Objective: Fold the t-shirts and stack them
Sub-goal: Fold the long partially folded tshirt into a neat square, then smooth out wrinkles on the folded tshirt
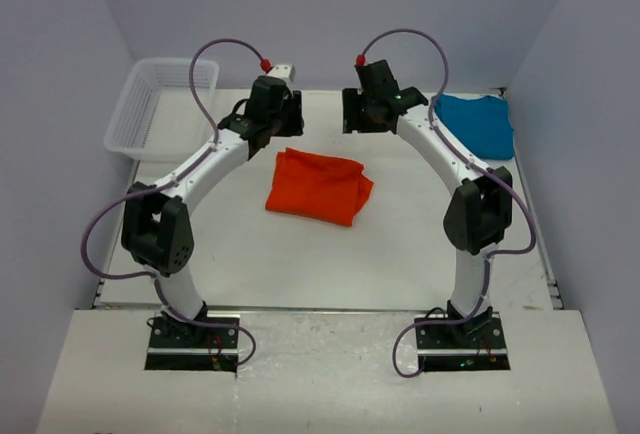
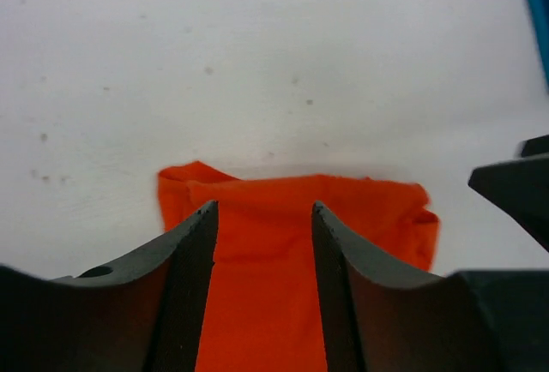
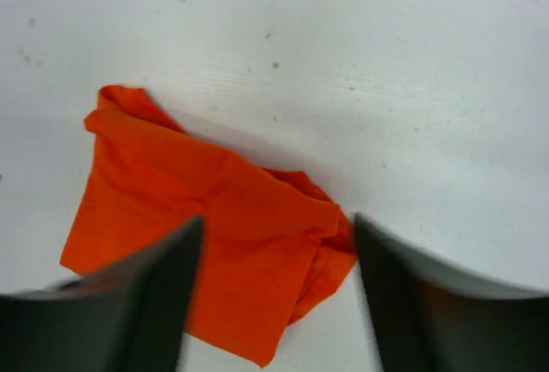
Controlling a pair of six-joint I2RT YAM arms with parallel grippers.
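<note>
A folded orange-red t-shirt [image 1: 318,186] lies in the middle of the table, its right edge bunched. The teal-blue t-shirt [image 1: 480,124] lies folded at the back right. Both grippers hover above the orange shirt's far edge. My left gripper [image 1: 288,126] is open, and in the left wrist view its gripper [image 2: 262,218] frames the orange shirt [image 2: 266,303] lying flat below. My right gripper [image 1: 358,119] is open wide; through its gripper [image 3: 276,235] the orange shirt [image 3: 197,218] lies on the table, touched by neither finger.
A white mesh basket [image 1: 160,104] stands at the back left corner. Walls close in the table on the left, back and right. The right arm's dark gripper body [image 2: 515,192] shows at the right edge of the left wrist view, with a sliver of teal shirt [image 2: 539,3] above it.
</note>
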